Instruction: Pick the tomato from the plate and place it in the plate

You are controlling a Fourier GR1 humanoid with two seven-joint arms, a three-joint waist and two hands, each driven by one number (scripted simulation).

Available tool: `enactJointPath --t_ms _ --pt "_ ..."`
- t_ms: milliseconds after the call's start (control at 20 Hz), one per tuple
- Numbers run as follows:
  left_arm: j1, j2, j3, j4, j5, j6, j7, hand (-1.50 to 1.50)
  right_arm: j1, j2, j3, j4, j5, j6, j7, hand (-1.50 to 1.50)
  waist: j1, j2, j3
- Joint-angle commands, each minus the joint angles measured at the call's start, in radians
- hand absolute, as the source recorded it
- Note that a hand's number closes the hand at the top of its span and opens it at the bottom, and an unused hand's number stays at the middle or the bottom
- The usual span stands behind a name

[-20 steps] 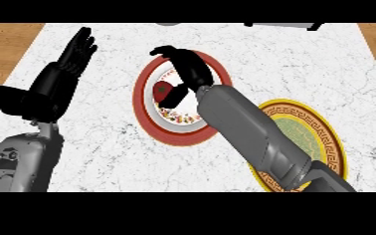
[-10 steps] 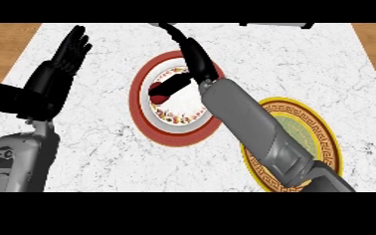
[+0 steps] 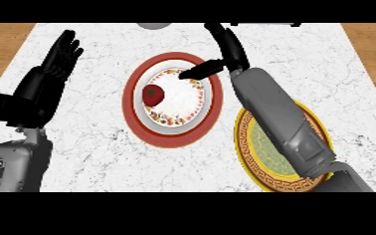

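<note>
A red tomato (image 3: 152,94) lies on the left part of a white flower-patterned plate (image 3: 192,99), which rests on a wider red rim. My right hand (image 3: 229,50) hovers past that plate's far right edge, open, fingers stretched away from me and thumb (image 3: 202,70) reaching left over the rim. It holds nothing and stands apart from the tomato. A yellow plate with a green centre (image 3: 268,152) lies to the right, half hidden by my right forearm. At the left my left hand (image 3: 50,77) rests open, fingers up.
A grey round object (image 3: 151,25) and a dark flat object (image 3: 266,24) sit at the counter's far edge. The white marble top (image 3: 95,144) ends in wooden strips at the left and right.
My right hand has drawn back from over the tomato toward the far right and straightened its fingers. The tomato now shows uncovered on the patterned plate. The left hand barely moved.
</note>
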Motion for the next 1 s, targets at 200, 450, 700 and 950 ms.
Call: enactJointPath --t_ms 200,450,700,950 --pt "0.006 0.008 0.026 0.035 -0.009 -0.013 -0.034 0.00 0.066 -0.204 -0.076 0.032 -0.004 0.271 -0.119 -1.50 -0.018 -0.003 0.000" --pt "-0.001 -0.013 0.016 0.061 -0.011 -0.024 -0.067 0.00 -0.003 -0.270 -0.131 0.195 0.023 0.353 -0.196 -1.50 -0.002 0.003 0.000" --pt "-0.016 -0.008 0.010 -0.018 -0.009 -0.019 0.022 0.00 0.038 -0.300 -0.134 0.254 0.080 0.386 -0.327 -1.50 0.002 0.003 0.001" --pt "0.009 0.003 0.030 -0.028 0.002 -0.038 0.011 0.00 0.042 -0.378 -0.155 0.297 0.112 0.412 -0.394 -1.50 0.005 0.003 0.001"
